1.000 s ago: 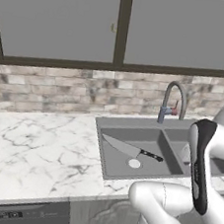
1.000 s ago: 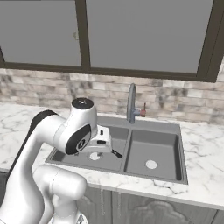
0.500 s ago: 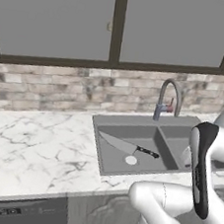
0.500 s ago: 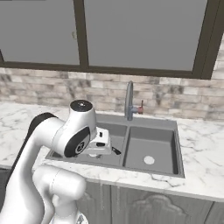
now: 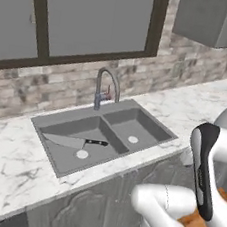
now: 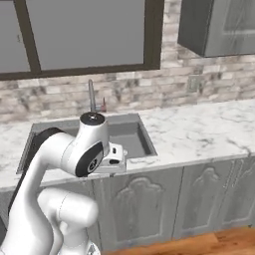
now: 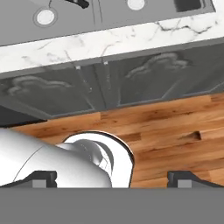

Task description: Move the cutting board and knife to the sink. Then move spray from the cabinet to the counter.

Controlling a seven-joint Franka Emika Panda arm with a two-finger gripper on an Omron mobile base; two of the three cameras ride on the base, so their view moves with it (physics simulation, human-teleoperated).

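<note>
**Knife in left sink basin; tool empty and wide open, facing cabinet fronts and floor**

Left base view: the knife (image 5: 77,142) lies flat on the bottom of the left basin of the grey double sink (image 5: 103,134), blade pointing left, black handle pointing right toward the divider. A round drain sits just near of the blade; the right basin holds its own drain only. The faucet (image 5: 104,87) stands at the far rim, behind the divider. White marble worktop (image 5: 8,168) runs on both sides of the sink and continues right along the brick wall. A grey wall cabinet (image 5: 215,19) hangs at upper right, well apart from the sink. Whether the cutting board lies under the knife cannot be told; no checkered surface is distinguishable.

Right base view: the arm is folded low in front of the sink (image 6: 132,137), elbow over the near worktop edge (image 6: 199,134). The wall cabinet (image 6: 219,25) is at upper right.

Hand view: the tool (image 7: 112,179) has its two tips spread to the edges of the frame, nothing between them. It looks at arched-panel cabinet doors (image 7: 144,83) under the worktop and at the wooden floor (image 7: 175,135). The knife handle (image 7: 78,3) is just visible at the top edge, inside the basin.
</note>
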